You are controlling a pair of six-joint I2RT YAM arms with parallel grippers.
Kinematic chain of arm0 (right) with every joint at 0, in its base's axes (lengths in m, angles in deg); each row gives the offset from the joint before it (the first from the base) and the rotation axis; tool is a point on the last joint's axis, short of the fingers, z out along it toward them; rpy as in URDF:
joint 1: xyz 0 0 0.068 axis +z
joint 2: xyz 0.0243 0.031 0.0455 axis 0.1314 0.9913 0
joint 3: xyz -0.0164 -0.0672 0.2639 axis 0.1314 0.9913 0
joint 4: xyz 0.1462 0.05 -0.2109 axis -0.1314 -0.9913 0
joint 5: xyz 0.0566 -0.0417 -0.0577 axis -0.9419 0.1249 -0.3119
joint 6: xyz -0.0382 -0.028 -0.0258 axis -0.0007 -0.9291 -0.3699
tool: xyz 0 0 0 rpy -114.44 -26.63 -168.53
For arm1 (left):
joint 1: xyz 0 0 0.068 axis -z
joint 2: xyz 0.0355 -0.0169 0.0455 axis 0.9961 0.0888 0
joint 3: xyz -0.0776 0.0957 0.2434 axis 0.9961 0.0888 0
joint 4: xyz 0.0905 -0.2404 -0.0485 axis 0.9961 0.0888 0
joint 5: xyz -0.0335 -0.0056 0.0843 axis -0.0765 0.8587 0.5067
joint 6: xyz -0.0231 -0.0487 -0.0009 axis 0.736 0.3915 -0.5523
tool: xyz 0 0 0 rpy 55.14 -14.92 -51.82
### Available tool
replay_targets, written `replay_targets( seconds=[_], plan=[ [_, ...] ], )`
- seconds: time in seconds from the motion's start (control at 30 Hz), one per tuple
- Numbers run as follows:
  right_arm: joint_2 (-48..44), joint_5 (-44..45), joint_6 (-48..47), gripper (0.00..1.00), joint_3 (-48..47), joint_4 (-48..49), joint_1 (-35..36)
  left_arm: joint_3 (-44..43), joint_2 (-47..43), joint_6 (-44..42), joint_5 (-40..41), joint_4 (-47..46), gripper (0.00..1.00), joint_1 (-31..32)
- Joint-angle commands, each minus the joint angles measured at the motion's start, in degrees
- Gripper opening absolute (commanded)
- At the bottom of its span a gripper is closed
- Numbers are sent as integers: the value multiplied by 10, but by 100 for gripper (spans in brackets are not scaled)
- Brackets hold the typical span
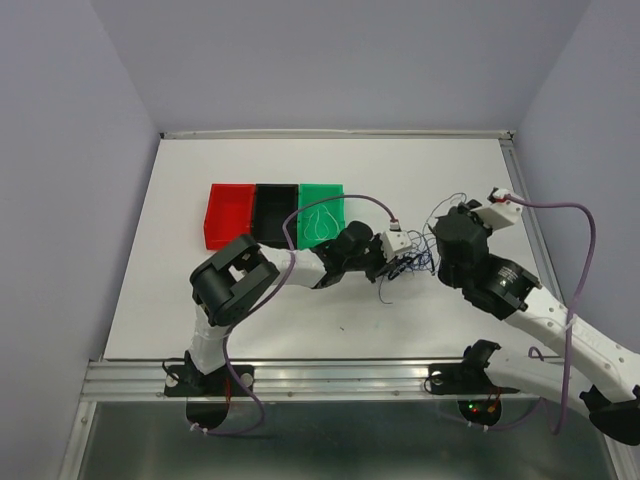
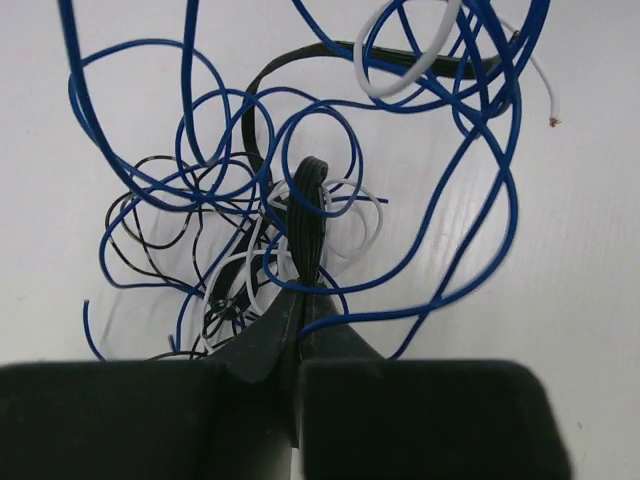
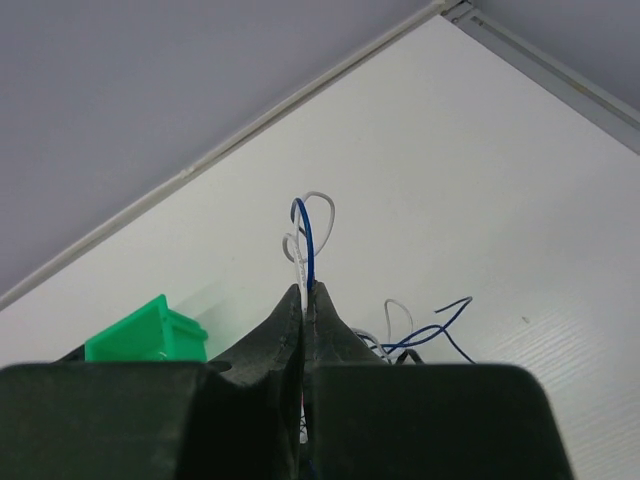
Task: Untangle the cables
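A tangle of thin blue, black and white cables (image 1: 412, 262) lies mid-table between both grippers. In the left wrist view blue loops (image 2: 330, 150), black loops (image 2: 150, 225) and white loops (image 2: 250, 270) overlap on the white table. My left gripper (image 2: 300, 290) is shut on a flat black ribbon cable (image 2: 306, 215) that runs into the knot. My right gripper (image 3: 305, 292) is shut on a blue wire (image 3: 305, 240) and a white wire (image 3: 300, 262), which stick up between its tips. More loose wire ends (image 3: 430, 325) lie to the right of that gripper.
A red bin (image 1: 228, 215), a black bin (image 1: 275, 211) and a green bin (image 1: 322, 212) stand side by side left of the tangle; the green bin's corner shows in the right wrist view (image 3: 150, 335). Thick purple arm cables (image 1: 575, 290) loop over both arms.
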Motion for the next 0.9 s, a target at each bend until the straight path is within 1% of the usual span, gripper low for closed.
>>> replay_targets(
  seconds=[0.0, 0.13, 0.2, 0.23, 0.27, 0.3, 0.37, 0.4, 0.43, 0.47, 0.53, 0.57, 0.6, 0.63, 0.67, 0.7, 0.77, 0.8, 0.87],
  plan=[
    [-9, 63, -26, 1, -50, 26, -3, -19, -12, -8, 26, 5, 0, 3],
    [-24, 113, -51, 1, -74, 39, -4, -2, -30, -5, 33, -2, 0, 2],
    [-21, 119, -97, 1, -107, 63, -7, 9, -51, -7, 36, 2, 0, 1],
    [-17, 113, -119, 1, -116, 77, -9, 16, -64, -9, 35, 2, 0, 0],
    [-10, 89, -174, 1, -123, 119, -17, 35, -78, -15, 34, -2, 0, -1],
    [-7, 70, -199, 1, -128, 142, -23, 45, -111, -22, 37, -4, 0, -1],
    [1, 33, -222, 1, -129, 174, -43, 64, -146, -37, 42, -5, 0, -2],
    [5, 13, -230, 1, -130, 175, -75, 79, -163, -40, 42, -2, 0, -2],
    [18, -32, -231, 1, -129, 176, -93, 83, -196, -44, 30, 7, 0, -2],
    [22, -78, -222, 1, -121, 178, -131, 87, -211, -50, 13, 30, 0, -2],
    [40, -132, -202, 1, -105, 177, -174, 84, -247, -48, 3, 53, 0, -2],
    [49, -162, -179, 1, -91, 176, -226, 74, -256, -44, 3, 82, 0, -2],
    [63, -236, -163, 1, -81, 177, -255, 66, -269, -44, 0, 98, 0, -2],
    [63, -275, -146, 1, -74, 177, -287, 62, -276, -45, -1, 114, 0, -2],
    [82, -316, -117, 1, -55, 178, -347, 59, -283, -45, 2, 132, 0, -2],
    [91, -388, -106, 1, -47, 181, -374, 58, -289, -45, 10, 138, 0, -2],
    [128, -442, -93, 1, -25, 196, -421, 61, -307, -45, 22, 142, 0, -2],
    [140, -456, -89, 1, -18, 202, -423, 59, -310, -44, 32, 147, 0, -2],
    [159, -457, -86, 1, -2, 215, -425, 49, -307, -41, 38, 160, 0, -2]
  ],
)
